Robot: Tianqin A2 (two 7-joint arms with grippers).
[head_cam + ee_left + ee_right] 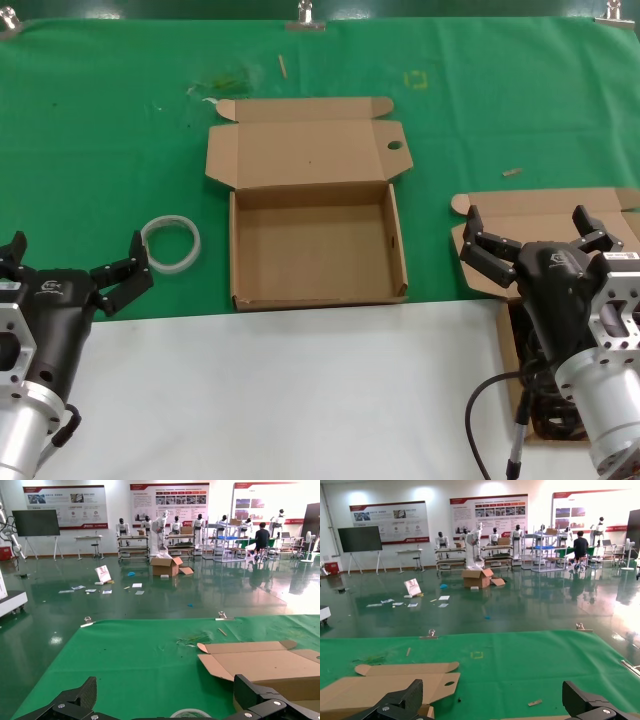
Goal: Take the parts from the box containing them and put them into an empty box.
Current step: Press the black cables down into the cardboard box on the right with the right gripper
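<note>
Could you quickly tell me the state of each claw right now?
Left claw: open, holding nothing.
Right claw: open, holding nothing.

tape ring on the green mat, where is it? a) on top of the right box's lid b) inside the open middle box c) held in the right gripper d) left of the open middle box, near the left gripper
d: in the head view the tape ring lies on the green mat left of the empty box, just beyond the open left gripper.

The empty box (pixel 316 250) lies at the middle of the table (pixel 300 400), its lid folded back behind it. The tape ring (pixel 171 243) lies just to its left. The box containing them (pixel 540 225) sits far right, the parts (pixel 545 415) inside.
</note>
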